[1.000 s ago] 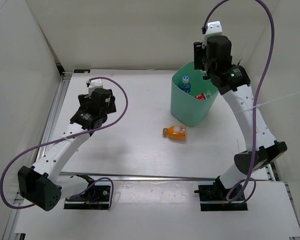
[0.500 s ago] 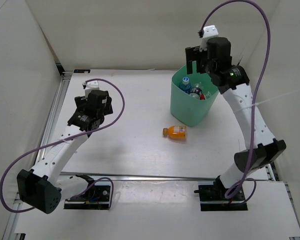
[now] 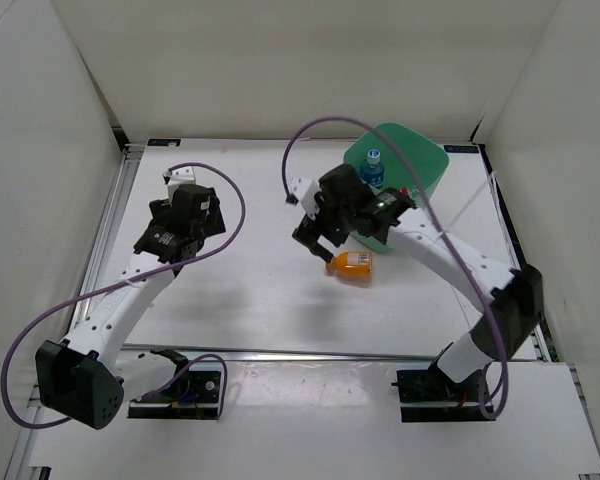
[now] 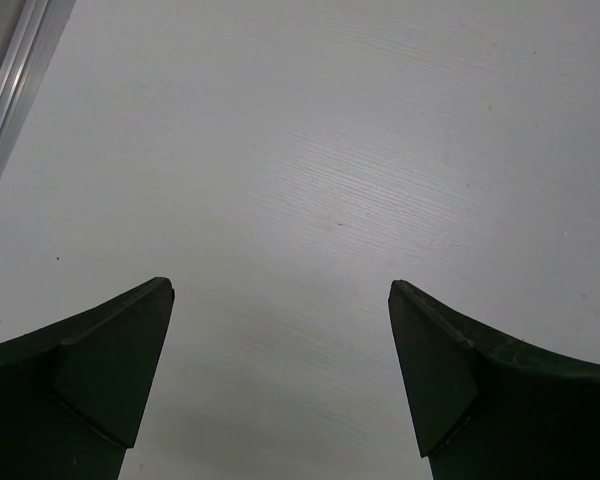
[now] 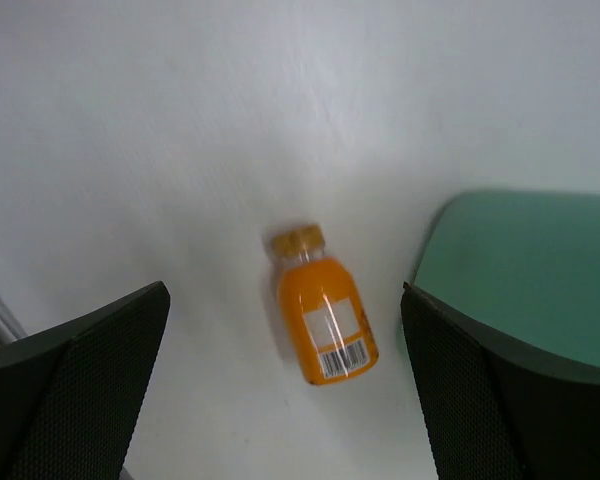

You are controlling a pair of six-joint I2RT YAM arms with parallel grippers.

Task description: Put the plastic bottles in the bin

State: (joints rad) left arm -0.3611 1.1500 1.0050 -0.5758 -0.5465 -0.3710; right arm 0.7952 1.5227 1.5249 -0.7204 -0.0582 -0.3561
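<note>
Orange-bodied bottle point(image 3: 351, 264) lies on its side on the white table point(image 3: 240, 290) near the middle of the overhead view, cap toward the left of the frame, just beside the lower-left flank of the mint-green bin point(image 3: 425, 160) but apart from it. It appears to be the last bottle left outside. Inside the bin, a clear bottle with a blue cap and label point(image 3: 372, 171) shows at the left of the opening; the arm hides much of the rest, so the other bottles cannot be counted.

The right gripper point(image 3: 317, 238) hangs above the table just up and left of the orange bottle, its jaws spread wide and holding nothing. In the right wrist view the bottle sits in the centre of the frame between the two dark fingers, its barcode label facing up, with a corner of the bin at the right edge.

The left gripper point(image 4: 280, 288) is well apart at the left of the overhead view, jaws also wide and empty over bare table.

The step in hand looks like the approach to the last pick. The next move would call for a descent with the fingers straddling the round body across its width — and care that the far finger clears the bin wall — then a lift over the rim.
</note>
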